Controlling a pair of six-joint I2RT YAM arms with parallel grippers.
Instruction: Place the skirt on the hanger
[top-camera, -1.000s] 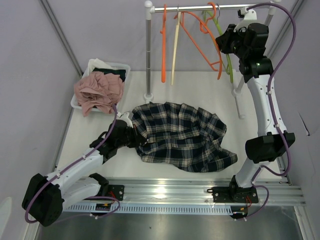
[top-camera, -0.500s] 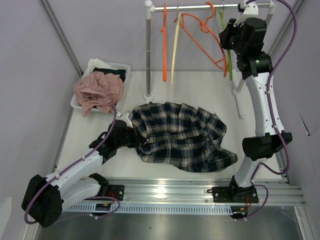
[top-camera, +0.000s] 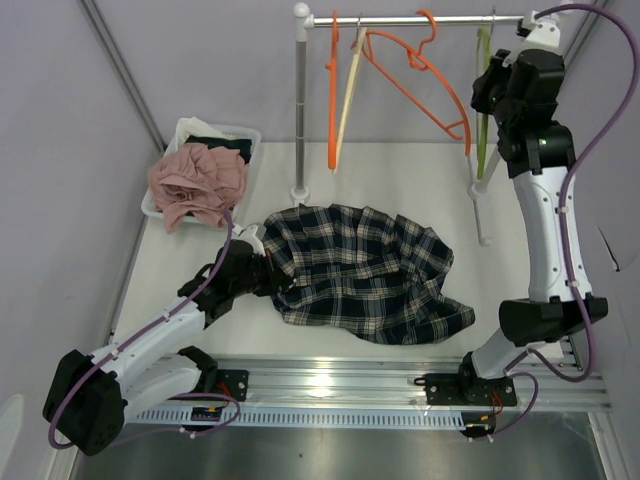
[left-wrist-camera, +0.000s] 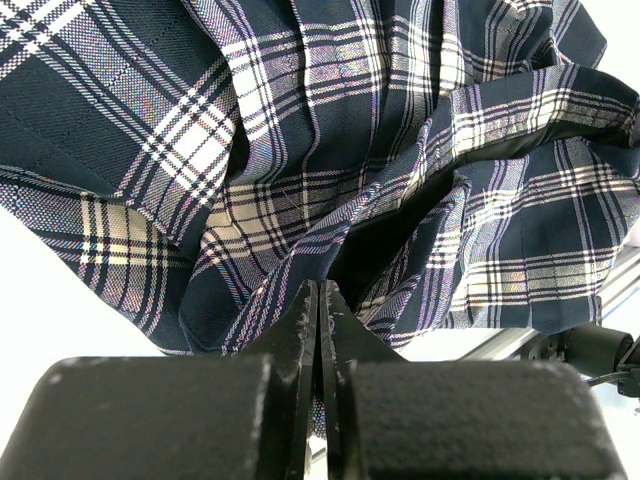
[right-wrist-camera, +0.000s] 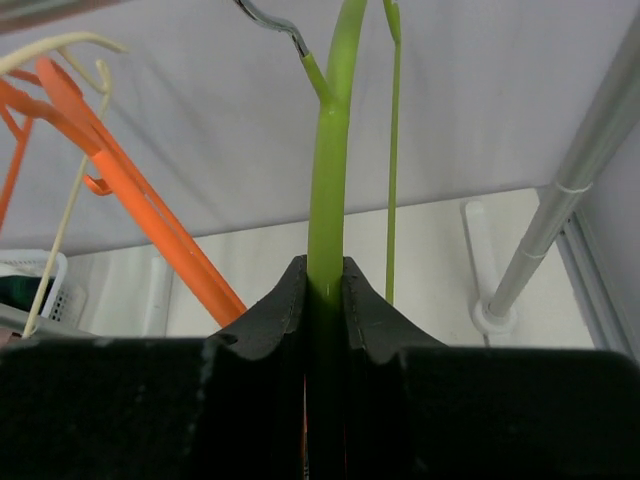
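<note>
Skirt (top-camera: 365, 270), navy/white plaid, lies crumpled in a heap at centre of tabletop (top-camera: 400, 180), no part on any hanger. L. claw (left-wrist-camera: 320, 290) sits low at skirt's left edge, jaws closed on a pinch of the cloth, folds running out from the tips in wrist view. R. claw (right-wrist-camera: 325, 275) is raised to the rail (top-camera: 420, 18) at far right, jaws clamped on the shaft of green hanger (right-wrist-camera: 330, 150), which hangs from the rail by its metal hook. Also on rail, to the left of it: big orange hanger (top-camera: 440, 80) tilted, cream hanger (top-camera: 345, 100), second orange hanger (top-camera: 331, 100) nr the upright post. White basket (top-camera: 240, 135) at far left of tabletop, well apart from skirt, w/ pink cloth (top-camera: 198, 180) piled in it and spilling over its front rim
</note>
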